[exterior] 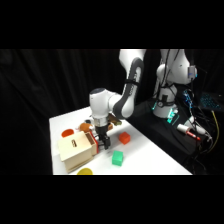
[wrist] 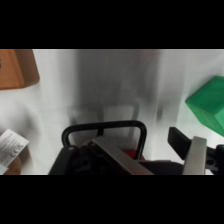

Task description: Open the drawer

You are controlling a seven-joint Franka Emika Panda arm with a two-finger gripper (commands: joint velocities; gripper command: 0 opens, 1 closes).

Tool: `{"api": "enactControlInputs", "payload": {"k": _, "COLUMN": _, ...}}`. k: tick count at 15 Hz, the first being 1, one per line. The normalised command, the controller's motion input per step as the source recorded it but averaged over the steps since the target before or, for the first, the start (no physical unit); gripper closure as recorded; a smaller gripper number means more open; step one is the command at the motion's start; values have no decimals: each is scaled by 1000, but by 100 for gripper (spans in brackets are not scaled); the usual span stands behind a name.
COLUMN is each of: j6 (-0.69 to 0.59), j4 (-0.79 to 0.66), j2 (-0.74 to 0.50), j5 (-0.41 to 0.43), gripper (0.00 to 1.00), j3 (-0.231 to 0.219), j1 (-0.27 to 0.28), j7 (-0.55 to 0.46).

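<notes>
The drawer sits in the right-hand face of a light-wood box with a dark slot on top. My gripper hangs straight down against that face. In the wrist view the drawer's dark wire loop handle arches just above my gripper. One metal finger lies under the loop and the other finger stands well to its right, so the gripper is open. The drawer's front is hidden behind my linkage.
A green block lies close to my gripper's right on the white table. Behind it sits a red block. Orange pieces rest on the table behind the box. A yellow object lies at the front edge.
</notes>
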Motion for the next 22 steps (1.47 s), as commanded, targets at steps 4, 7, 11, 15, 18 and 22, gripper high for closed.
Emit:
{"api": "enactControlInputs", "payload": {"k": 4, "j6": 119, "j4": -175, "j2": -55, "j5": 165, "gripper": 0, "j3": 140, "j1": -149, "j7": -240}}
{"api": "enactControlInputs", "payload": {"k": 7, "j6": 130, "j4": -212, "j2": -127, "j5": 116, "gripper": 0, "j3": 77, "j1": -95, "j7": -176}}
{"api": "enactControlInputs", "payload": {"k": 11, "j6": 121, "j4": -235, "j2": -161, "j5": 107, "gripper": 0, "j3": 65, "j1": -97, "j7": -161}}
{"api": "enactControlInputs", "payload": {"k": 15, "j6": 106, "j4": -300, "j2": -202, "j5": 84, "gripper": 0, "j3": 51, "j1": -90, "j7": -167}}
{"api": "enactControlInputs", "payload": {"k": 18, "j6": 111, "j4": -330, "j2": -207, "j5": 94, "gripper": 0, "j3": 50, "j1": -108, "j7": -175}}
{"api": "enactControlInputs", "payload": {"k": 22, "j6": 114, "j4": -337, "j2": -212, "j5": 109, "gripper": 0, "j3": 60, "j1": -119, "j7": -182}}
